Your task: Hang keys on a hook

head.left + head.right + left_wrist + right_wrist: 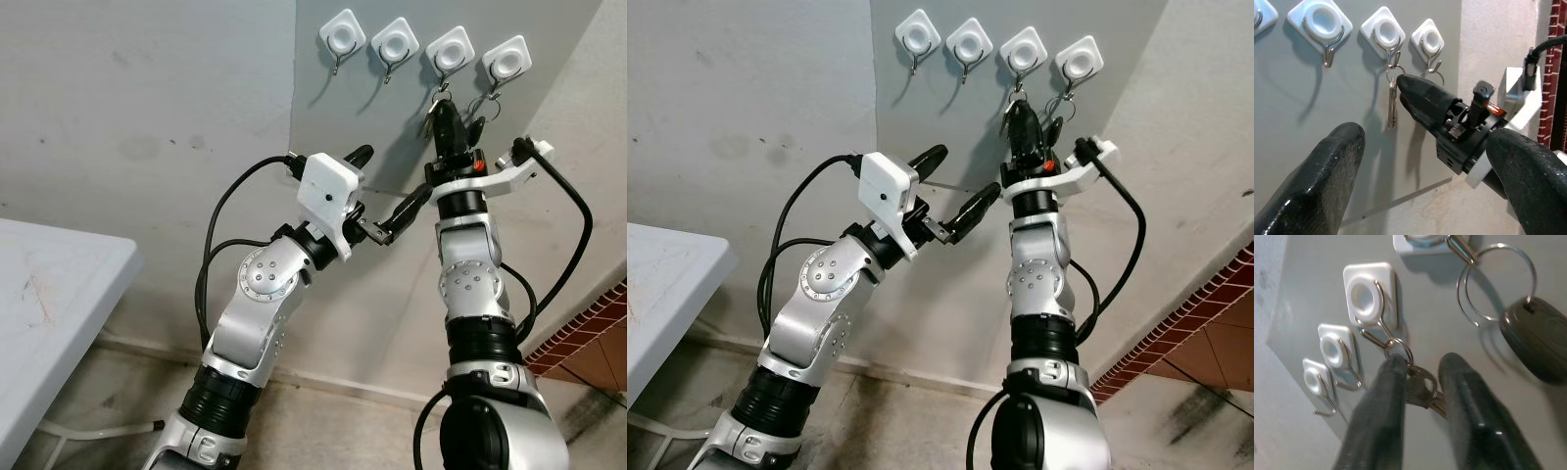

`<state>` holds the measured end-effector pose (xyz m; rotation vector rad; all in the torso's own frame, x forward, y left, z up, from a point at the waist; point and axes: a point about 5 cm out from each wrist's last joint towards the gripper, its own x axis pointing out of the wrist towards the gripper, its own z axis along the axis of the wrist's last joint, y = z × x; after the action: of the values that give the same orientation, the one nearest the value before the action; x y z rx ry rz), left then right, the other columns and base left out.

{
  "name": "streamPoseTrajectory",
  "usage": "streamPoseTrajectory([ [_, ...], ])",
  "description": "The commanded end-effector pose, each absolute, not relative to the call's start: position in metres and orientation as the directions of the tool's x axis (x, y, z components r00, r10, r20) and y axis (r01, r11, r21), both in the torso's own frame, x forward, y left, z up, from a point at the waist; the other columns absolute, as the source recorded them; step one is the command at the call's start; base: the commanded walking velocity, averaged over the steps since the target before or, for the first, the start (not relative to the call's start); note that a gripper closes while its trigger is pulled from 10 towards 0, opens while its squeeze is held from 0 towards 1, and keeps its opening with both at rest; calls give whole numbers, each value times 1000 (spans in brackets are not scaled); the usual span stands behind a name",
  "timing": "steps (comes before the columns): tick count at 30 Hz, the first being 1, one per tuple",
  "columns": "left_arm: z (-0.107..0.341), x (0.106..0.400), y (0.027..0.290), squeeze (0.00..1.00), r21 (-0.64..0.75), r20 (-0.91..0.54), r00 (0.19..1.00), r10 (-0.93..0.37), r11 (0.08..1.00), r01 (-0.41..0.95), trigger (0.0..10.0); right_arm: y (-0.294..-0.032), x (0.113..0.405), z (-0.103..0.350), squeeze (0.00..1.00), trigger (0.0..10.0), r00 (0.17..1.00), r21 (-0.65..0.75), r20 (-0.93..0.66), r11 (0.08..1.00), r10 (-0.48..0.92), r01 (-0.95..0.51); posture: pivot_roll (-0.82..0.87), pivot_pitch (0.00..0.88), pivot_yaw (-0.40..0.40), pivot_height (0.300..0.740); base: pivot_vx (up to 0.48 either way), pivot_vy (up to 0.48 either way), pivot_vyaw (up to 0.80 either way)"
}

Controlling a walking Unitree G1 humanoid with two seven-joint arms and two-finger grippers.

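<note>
Four white hooks sit in a row on a grey wall panel. A set of silver keys (1420, 387) hangs by its ring from the third hook (1370, 296), straight down against the panel (1392, 105). My right gripper (1422, 362) is raised to that hook, its fingers a little apart on either side of the key head, the left finger touching the ring. My left gripper (397, 171) is held open lower down beside the right wrist, holding nothing.
The fourth hook (507, 61) carries another ring with a black fob (1537, 340), close beside my right gripper. The two left hooks (343, 34) are bare. A white table (49, 313) stands at the left, and a brick surface (588, 343) is at the lower right.
</note>
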<state>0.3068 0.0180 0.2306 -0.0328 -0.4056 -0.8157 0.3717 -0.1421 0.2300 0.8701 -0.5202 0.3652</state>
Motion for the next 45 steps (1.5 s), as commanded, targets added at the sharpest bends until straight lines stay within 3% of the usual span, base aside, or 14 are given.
streamPoseTrajectory([
  [1,228,307,19,0,125,360,630,-689,704,699,10000,-143,368,231,1000,10000,808,582,579,641,105,-500,-24,68,-60,740,0,0,0],
  [15,198,317,49,0,57,287,783,-552,826,561,10000,-157,347,199,1000,10000,854,529,512,749,94,-399,-21,54,-64,740,0,0,0],
  [16,197,318,52,0,53,284,795,-537,836,546,10000,-158,346,197,0,10000,858,522,506,760,88,-386,-21,54,-64,740,0,0,0],
  [25,167,324,94,0,-44,207,927,-313,944,328,10000,-181,313,163,0,10000,915,400,401,894,29,-204,-27,57,-58,740,0,0,0],
  [32,143,321,115,0,-101,154,966,-208,969,224,10000,-190,293,135,0,10000,953,288,302,955,-15,-76,-22,51,-57,740,0,0,0],
  [45,121,303,126,0,-171,123,974,-191,963,211,10000,-179,253,105,0,10000,983,128,175,991,-56,34,-29,55,-56,740,0,0,0],
])
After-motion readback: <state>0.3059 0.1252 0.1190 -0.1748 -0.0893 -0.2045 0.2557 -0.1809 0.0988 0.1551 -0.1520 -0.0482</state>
